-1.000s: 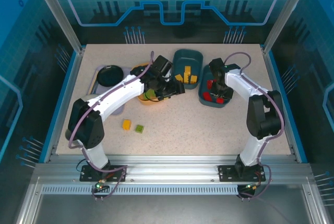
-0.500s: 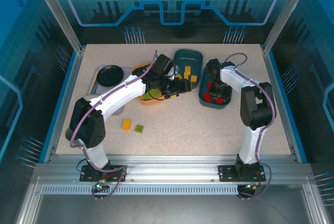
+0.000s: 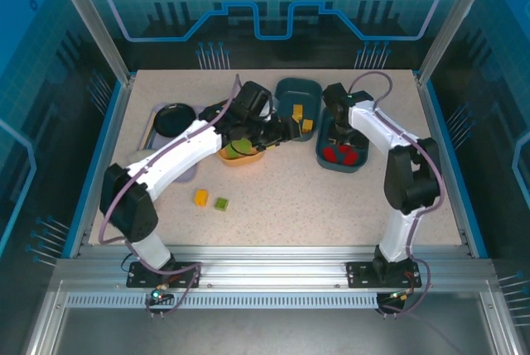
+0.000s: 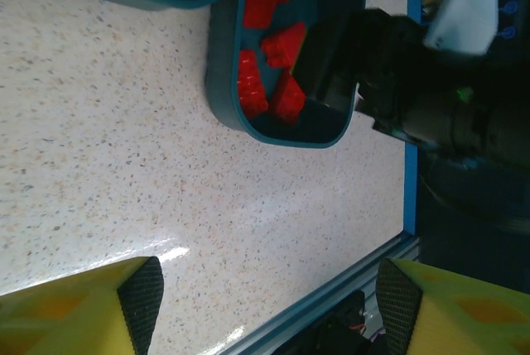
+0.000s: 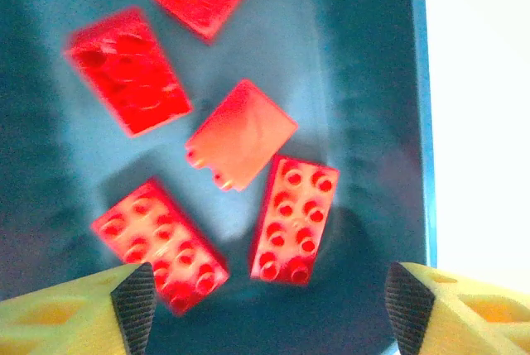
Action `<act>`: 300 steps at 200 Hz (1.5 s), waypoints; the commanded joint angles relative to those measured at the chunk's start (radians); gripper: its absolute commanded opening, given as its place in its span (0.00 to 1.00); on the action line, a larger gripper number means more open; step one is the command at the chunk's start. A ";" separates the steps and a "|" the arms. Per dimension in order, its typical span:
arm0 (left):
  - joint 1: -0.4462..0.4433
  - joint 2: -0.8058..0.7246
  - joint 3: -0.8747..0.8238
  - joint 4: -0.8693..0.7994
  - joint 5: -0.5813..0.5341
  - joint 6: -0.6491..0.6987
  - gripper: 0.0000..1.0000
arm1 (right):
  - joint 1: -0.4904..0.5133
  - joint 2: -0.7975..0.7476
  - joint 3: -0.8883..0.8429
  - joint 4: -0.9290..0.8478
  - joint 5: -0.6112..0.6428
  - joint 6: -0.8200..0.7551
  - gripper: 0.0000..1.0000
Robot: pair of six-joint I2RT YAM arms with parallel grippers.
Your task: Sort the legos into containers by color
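**Red legos in their bin, two legos out on the table**

The right fingers (image 5: 132, 305) are spread wide, with nothing between them. They hang over a teal bin (image 5: 364, 82). Five red legos (image 5: 294, 218) lie flat in this bin, and some show their bumps. Seen from above, the bin sits on the right part of the table (image 3: 331, 206).

The left fingers (image 4: 137, 301) are spread wide too and hold nothing. From above, they reach out near the second teal bin (image 3: 298, 90), which has yellow legos (image 3: 296, 113) in it. Just beside this arm is the orange bin (image 3: 244, 161), with green legos (image 3: 236, 150) inside.

One yellow lego (image 3: 200, 197) and one green lego (image 3: 221, 203) lie side by side on the bare table, nearer the front and apart from all the bins.
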 commanded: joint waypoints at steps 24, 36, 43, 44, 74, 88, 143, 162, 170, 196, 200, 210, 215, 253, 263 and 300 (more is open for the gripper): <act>0.144 -0.163 -0.096 -0.301 -0.203 -0.093 0.74 | 0.245 -0.389 -0.328 0.574 -0.143 -0.442 0.81; 0.198 -0.200 -0.160 -0.380 -0.243 -0.117 0.75 | 0.319 -0.467 -0.460 0.757 -0.258 -0.562 0.85; 0.232 -0.220 -0.203 -0.405 -0.251 -0.125 0.76 | 0.351 -0.497 -0.517 0.826 -0.336 -0.607 0.87; 0.237 -0.222 -0.209 -0.409 -0.250 -0.126 0.76 | 0.355 -0.499 -0.524 0.833 -0.346 -0.612 0.87; 0.366 -0.232 -0.362 -0.446 -0.216 -0.149 0.79 | 0.436 -0.479 -0.575 0.822 -0.528 -0.652 0.88; 0.384 -0.195 -0.391 -0.437 -0.223 -0.096 0.79 | 0.467 -0.470 -0.596 0.836 -0.561 -0.667 0.89; 0.383 -0.052 -0.444 -0.428 -0.322 0.179 0.78 | 0.471 -0.405 -0.570 0.821 -0.568 -0.668 0.88; 0.382 -0.032 -0.451 -0.416 -0.337 0.243 0.78 | 0.468 -0.387 -0.555 0.808 -0.568 -0.665 0.88; 0.380 -0.021 -0.456 -0.408 -0.337 0.262 0.78 | 0.466 -0.379 -0.549 0.804 -0.570 -0.664 0.88; 0.368 0.001 -0.498 -0.361 -0.320 0.288 0.76 | 0.461 -0.359 -0.534 0.793 -0.573 -0.657 0.88; 0.364 0.001 -0.506 -0.349 -0.316 0.292 0.76 | 0.460 -0.356 -0.530 0.791 -0.572 -0.655 0.88; 0.352 0.004 -0.520 -0.316 -0.306 0.302 0.75 | 0.458 -0.347 -0.521 0.784 -0.572 -0.652 0.88; 0.344 0.006 -0.528 -0.301 -0.302 0.307 0.75 | 0.456 -0.343 -0.517 0.781 -0.573 -0.648 0.88; 0.331 0.014 -0.538 -0.271 -0.304 0.297 0.72 | 0.452 -0.324 -0.495 0.771 -0.588 -0.643 0.87; 0.331 0.005 -0.549 -0.258 -0.292 0.296 0.69 | 0.451 -0.319 -0.491 0.771 -0.591 -0.641 0.87; 0.323 0.024 -0.575 -0.243 -0.262 0.274 0.58 | 0.451 -0.306 -0.488 0.763 -0.590 -0.629 0.87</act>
